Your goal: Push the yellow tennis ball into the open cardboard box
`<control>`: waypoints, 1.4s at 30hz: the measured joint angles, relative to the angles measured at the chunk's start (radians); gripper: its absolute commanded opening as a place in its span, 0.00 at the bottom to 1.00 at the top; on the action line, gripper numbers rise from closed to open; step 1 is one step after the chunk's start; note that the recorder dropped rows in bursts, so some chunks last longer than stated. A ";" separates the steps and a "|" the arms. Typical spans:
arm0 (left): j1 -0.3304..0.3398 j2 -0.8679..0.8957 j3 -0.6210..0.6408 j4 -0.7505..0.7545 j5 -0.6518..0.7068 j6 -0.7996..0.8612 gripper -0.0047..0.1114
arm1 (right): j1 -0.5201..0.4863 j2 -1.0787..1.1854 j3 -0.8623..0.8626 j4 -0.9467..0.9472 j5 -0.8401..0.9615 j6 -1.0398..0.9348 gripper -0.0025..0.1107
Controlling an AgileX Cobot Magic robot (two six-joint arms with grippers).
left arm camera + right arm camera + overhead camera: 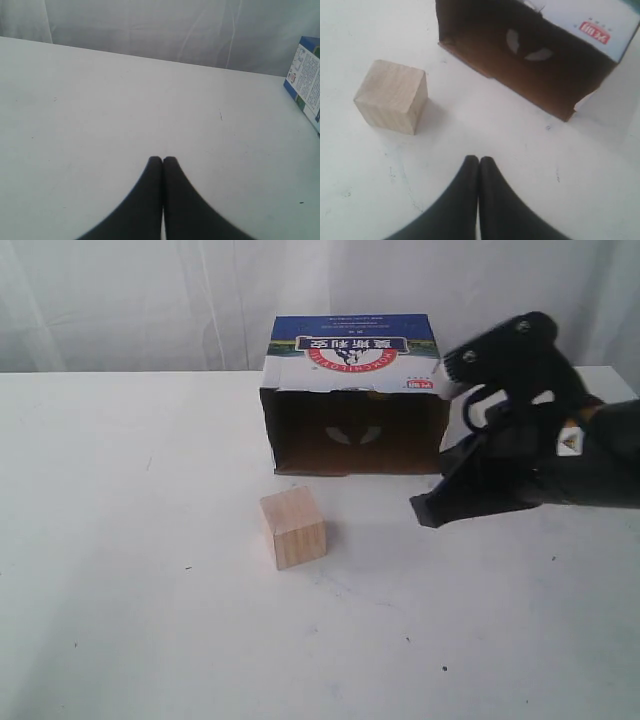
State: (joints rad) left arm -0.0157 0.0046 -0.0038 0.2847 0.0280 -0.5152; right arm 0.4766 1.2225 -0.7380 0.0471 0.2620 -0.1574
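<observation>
White table [120, 600], Chinese-lettered cardboard box [352, 352]

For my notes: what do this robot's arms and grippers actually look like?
The left gripper and right gripper each show two smooth black fingers tapering to rounded tips. The right arm is black too, with bulky rounded housings and a small white sticker bearing a triangle.

Closed end effector [479, 159], cube [390, 95], apparently open box [560, 75]

White table [120, 540], 1 wooden cube [293, 529], box [355, 352] (open)
</observation>
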 measured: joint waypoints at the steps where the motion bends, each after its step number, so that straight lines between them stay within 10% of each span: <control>1: 0.000 0.000 0.000 0.000 0.000 0.000 0.04 | 0.000 -0.039 0.021 0.000 -0.005 0.000 0.02; 29: 0.000 0.000 0.000 0.000 0.000 0.000 0.04 | 0.000 -0.814 0.528 0.000 0.025 0.000 0.02; 42: 0.000 0.000 0.000 0.000 0.000 0.000 0.04 | -0.228 -1.109 0.695 -0.183 0.021 0.000 0.02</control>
State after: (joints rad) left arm -0.0157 0.0046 -0.0038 0.2847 0.0280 -0.5152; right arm 0.2486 0.1134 -0.0433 -0.1357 0.2834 -0.1574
